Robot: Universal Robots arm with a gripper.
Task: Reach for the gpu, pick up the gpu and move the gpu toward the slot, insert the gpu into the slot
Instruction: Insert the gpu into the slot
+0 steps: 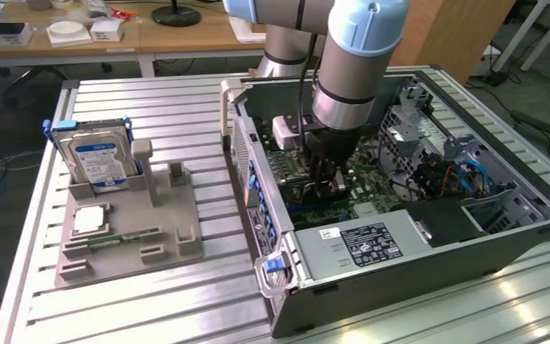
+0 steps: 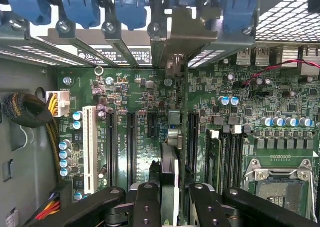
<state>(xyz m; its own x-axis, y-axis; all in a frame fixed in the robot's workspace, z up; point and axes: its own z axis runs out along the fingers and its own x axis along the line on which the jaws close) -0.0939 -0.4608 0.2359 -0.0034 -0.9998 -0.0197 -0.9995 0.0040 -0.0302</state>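
Inside the open computer case (image 1: 285,236), my gripper (image 1: 323,175) hangs low over the green motherboard (image 1: 371,190). In the wrist view the gripper (image 2: 172,207) is shut on the gpu (image 2: 170,174), which shows edge-on between the black fingers (image 2: 145,202). The card's black cooler is nearest the fingers, and its silver end bracket (image 2: 192,34) reaches the case's rear wall. The card stands upright among the black expansion slots (image 2: 132,147), between a short slot (image 2: 150,124) and a long one (image 2: 192,137). The slot beneath it is hidden, so I cannot tell whether the card is seated.
Blue card latches (image 2: 130,7) line the rear wall above the bracket. A white slot (image 2: 90,149), cables (image 2: 25,112) and the CPU socket (image 2: 277,182) flank the card. Outside the case, a grey tray (image 1: 127,229) holds a hard drive (image 1: 98,158) and a memory stick (image 1: 122,238).
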